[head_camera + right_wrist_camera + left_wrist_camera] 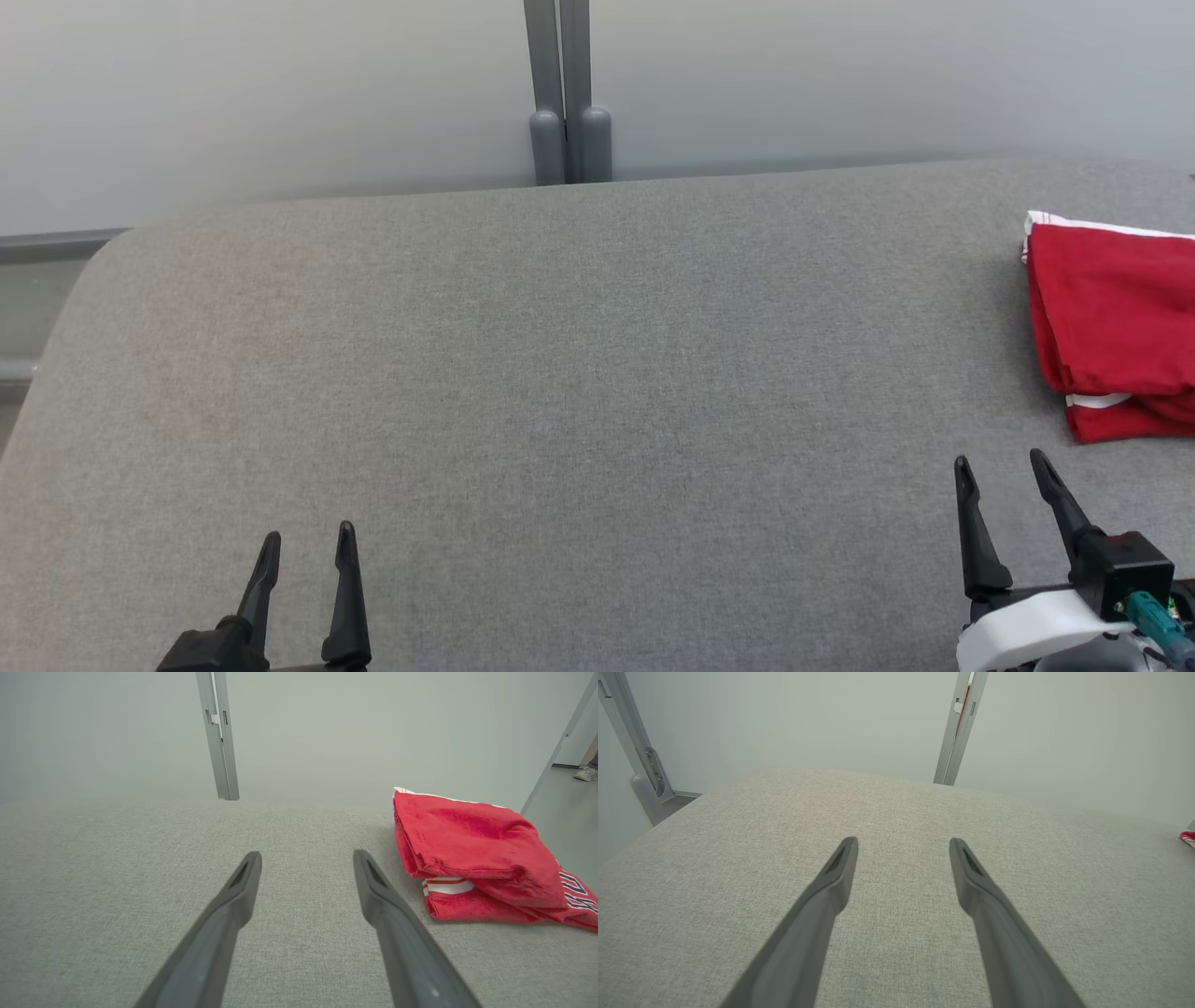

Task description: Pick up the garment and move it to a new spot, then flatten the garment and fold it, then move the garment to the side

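At right edge of grey counter (pixel 579 373): red jersey (pixel 1111 317) (pixel 467 840) lies folded, white stripe trim showing, dark lettering at low fold. Right tool (pixel 1000 459) (pixel 307 854) near it, released, not touching. Left tool (pixel 308 534) (pixel 903 842) well apart, lower left, released.

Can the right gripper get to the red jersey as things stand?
Likely yes: the right gripper stands open, the red jersey lies just ahead to its right, and nothing sits between them.
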Controlling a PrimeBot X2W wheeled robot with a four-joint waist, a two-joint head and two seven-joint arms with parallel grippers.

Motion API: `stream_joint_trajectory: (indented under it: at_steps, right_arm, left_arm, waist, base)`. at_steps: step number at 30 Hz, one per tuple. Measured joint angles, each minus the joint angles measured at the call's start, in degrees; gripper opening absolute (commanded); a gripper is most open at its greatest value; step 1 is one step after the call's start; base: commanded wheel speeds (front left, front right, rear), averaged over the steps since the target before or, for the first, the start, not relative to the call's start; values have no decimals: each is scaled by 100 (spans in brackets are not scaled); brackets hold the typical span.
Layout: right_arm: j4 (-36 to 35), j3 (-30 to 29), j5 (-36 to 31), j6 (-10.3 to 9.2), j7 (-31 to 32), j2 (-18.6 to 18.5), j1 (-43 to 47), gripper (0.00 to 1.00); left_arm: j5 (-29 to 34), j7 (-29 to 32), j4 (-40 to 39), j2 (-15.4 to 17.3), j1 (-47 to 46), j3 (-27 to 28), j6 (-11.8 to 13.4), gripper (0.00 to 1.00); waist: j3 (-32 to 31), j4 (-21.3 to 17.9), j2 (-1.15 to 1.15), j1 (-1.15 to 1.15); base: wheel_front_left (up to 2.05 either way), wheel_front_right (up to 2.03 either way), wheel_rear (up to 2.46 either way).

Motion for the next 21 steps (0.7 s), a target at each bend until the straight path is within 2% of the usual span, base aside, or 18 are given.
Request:
stream_joint_trajectory:
  at_steps: [5, 21]
  right_arm:
    - [-91, -57, -25, 0, -1, 105, 175, 100]
    - [-151, -1, -58, 0, -1, 183, 213, 100]
  left_arm:
    - [12, -1, 71, 0, 37, 4, -99, 100]
    - [9, 0, 97, 0, 32, -38, -136, 100]
  waist:
    - [-164, -104, 0, 0]
    - [-165, -172, 0, 0]
  base:
    - [0, 0, 0]
    - [0, 0, 0]
